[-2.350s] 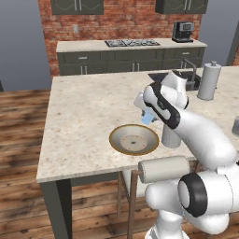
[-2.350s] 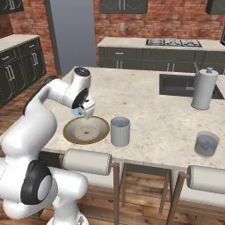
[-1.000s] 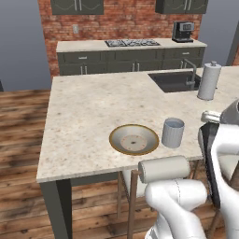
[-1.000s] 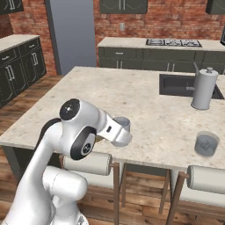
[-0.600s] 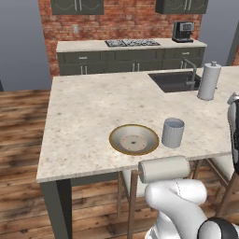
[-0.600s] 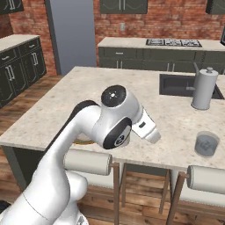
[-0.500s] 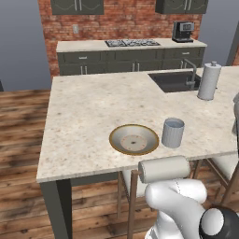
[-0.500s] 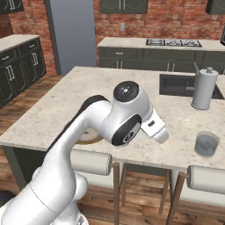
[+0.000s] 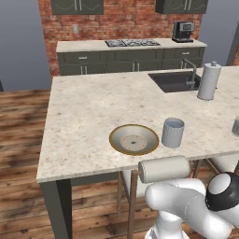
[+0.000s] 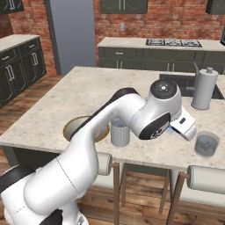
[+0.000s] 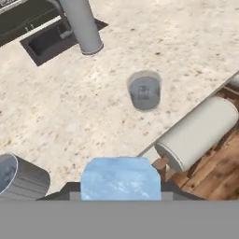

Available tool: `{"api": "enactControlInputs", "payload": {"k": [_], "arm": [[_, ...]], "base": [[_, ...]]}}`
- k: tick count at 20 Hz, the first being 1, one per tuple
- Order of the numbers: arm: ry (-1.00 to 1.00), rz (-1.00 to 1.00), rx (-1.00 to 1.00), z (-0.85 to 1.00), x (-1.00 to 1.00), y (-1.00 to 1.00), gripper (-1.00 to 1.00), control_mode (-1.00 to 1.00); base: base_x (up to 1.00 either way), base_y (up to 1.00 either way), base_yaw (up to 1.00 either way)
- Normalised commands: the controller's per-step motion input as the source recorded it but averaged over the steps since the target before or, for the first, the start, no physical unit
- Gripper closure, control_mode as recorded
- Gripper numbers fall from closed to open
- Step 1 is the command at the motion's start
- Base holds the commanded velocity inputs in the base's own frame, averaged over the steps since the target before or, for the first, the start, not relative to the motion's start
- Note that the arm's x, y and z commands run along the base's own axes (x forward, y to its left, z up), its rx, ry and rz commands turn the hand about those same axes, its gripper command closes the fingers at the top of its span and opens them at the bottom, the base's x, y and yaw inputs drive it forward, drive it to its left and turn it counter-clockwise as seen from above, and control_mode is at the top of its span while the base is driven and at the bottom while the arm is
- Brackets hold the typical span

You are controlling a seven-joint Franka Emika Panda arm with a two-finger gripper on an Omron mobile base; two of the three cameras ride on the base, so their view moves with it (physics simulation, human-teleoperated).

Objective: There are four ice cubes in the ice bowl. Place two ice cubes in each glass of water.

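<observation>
My gripper (image 11: 120, 187) is shut on a translucent light-blue ice cube (image 11: 120, 177), which shows between the dark fingertips in the hand view. Ahead of it on the counter stands one glass of water (image 11: 144, 91), with a pale squarish shape inside. In the right base view the hand (image 10: 184, 125) hangs just left of and slightly above this glass (image 10: 206, 144). The other glass (image 9: 172, 132) (image 10: 119, 133) (image 11: 18, 178) stands right of the ice bowl (image 9: 134, 139). My arm partly hides the bowl (image 10: 74, 126) in the right base view.
A tall white cylinder with a knob (image 9: 207, 81) (image 10: 204, 88) (image 11: 83, 25) stands by the sink (image 9: 175, 80) (image 11: 46, 39). Padded stool backs (image 9: 163, 169) (image 11: 198, 133) line the counter's near edge (image 10: 176, 163). The far glass is close to that edge.
The arm has swung from above the bowl rightward across the counter, carrying the ice cube, and the hand now hangs beside the right-hand glass. Bowl and glasses have not moved.
</observation>
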Motion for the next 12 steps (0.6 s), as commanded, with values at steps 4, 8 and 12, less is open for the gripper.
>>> {"api": "enactControlInputs", "payload": {"k": [4,8,12], "arm": [[0.05,0.12,-0.41,-0.71,0.62,0.00,1.00,-1.00],[0.12,0.01,-0.10,-0.20,0.53,-0.16,1.00,-1.00],[0.22,0.00,0.05,0.00,0.53,-0.56,1.00,-1.00]], "base": [[0.00,0.00,0.00],[0.00,0.00,0.00],[0.00,0.00,0.00]]}}
